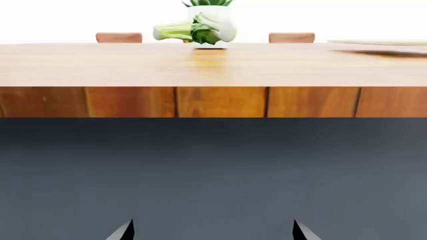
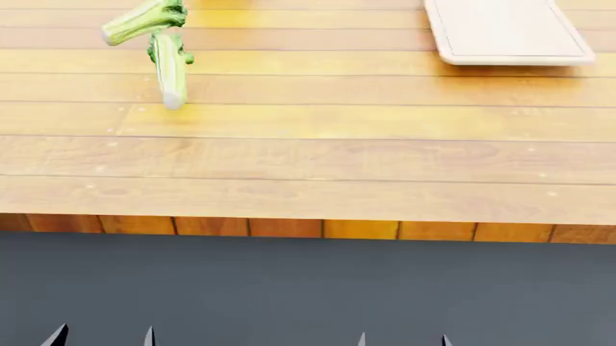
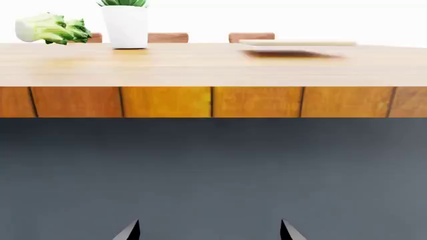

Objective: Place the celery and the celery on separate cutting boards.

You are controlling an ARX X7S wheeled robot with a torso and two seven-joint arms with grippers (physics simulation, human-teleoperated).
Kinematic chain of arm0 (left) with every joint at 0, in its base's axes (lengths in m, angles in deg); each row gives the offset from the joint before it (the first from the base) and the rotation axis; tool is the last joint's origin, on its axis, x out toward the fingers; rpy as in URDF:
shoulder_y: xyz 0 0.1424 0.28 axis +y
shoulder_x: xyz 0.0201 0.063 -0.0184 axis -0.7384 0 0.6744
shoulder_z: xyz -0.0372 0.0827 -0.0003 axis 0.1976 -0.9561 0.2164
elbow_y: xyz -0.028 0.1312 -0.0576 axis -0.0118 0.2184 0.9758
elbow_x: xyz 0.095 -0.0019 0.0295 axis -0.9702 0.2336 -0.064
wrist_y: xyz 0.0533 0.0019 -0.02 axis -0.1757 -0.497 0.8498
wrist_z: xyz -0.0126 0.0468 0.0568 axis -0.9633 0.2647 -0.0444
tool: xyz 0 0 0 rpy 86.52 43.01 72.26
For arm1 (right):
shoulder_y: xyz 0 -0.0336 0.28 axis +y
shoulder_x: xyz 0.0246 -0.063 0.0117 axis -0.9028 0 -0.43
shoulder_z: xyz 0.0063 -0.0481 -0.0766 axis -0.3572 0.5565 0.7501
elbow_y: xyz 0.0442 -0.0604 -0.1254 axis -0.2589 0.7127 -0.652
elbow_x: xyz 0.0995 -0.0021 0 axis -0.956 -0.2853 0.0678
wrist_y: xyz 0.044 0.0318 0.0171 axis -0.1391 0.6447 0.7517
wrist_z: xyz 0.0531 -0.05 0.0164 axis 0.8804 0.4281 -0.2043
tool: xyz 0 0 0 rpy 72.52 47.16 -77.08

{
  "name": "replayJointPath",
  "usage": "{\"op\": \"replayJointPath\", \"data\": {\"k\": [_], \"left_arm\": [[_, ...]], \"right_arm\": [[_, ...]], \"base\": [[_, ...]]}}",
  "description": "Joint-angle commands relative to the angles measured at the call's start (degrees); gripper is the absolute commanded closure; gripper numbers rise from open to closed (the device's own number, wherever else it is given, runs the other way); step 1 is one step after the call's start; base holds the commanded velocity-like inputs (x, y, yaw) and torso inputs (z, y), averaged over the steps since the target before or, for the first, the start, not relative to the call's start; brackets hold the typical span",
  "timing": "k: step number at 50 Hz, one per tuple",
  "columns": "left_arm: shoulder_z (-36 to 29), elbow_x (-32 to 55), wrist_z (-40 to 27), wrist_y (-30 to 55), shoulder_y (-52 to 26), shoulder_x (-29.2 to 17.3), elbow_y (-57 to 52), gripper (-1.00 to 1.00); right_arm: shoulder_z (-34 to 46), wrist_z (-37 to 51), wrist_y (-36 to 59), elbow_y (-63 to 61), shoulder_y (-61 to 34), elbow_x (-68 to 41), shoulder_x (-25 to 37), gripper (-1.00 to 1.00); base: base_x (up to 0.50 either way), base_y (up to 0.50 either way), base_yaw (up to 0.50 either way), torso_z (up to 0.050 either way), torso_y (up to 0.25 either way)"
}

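Note:
Two celery bunches lie on the wooden table point(image 2: 318, 155) at the far left: one point(image 2: 143, 20) slanted, the other point(image 2: 170, 66) pointing toward me, their leafy tops meeting. The celery also shows in the left wrist view point(image 1: 190, 31) and the right wrist view point(image 3: 50, 28). A pale off-white cutting board point(image 2: 506, 30) with a raised rim lies at the far right; it also shows in the right wrist view point(image 3: 297, 43). The tan board is out of view. My left gripper point(image 2: 103, 337) and right gripper point(image 2: 402, 339) are open and empty, below the table's front edge.
A spiky succulent in a white pot point(image 3: 125, 24) stands behind the celery, also in the left wrist view point(image 1: 212, 20). Brown chair backs point(image 1: 119, 37) show beyond the table's far side. The table's front edge point(image 2: 288, 227) lies between my grippers and the tabletop.

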State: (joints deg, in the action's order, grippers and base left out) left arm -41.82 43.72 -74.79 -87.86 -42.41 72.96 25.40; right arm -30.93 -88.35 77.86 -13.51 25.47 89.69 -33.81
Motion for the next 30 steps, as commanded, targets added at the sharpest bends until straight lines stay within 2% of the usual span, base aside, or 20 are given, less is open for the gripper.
{"op": "replayJointPath", "data": {"k": [1,10,11,30], "left_arm": [[-0.43,2.57,-1.21,1.18,-0.78,-0.61,0.38,-1.0],[-2.39,5.71,-2.77,0.99,-0.59,-2.07,0.08,-1.0],[-2.49,5.86,-3.02,1.15,-0.67,-2.18,0.21,-1.0],[-4.18,8.18,-5.09,1.73,-0.58,-3.94,0.4,-1.0]], "right_arm": [[1.33,0.91,-0.5,0.13,-0.11,-0.87,0.9,-1.0],[3.52,0.75,-0.61,-0.83,0.21,-4.1,2.55,-1.0],[4.42,1.76,-0.93,-0.91,0.16,-1.81,3.01,-1.0],[5.39,4.15,-0.45,-1.22,0.2,-4.19,4.39,-1.0]], "base": [[0.0,0.0,0.0,0.0,0.0],[0.0,0.02,0.0,0.0,0.0],[0.0,0.5,0.0,0.0,0.0],[0.0,0.5,0.0,0.0,0.0]]}}
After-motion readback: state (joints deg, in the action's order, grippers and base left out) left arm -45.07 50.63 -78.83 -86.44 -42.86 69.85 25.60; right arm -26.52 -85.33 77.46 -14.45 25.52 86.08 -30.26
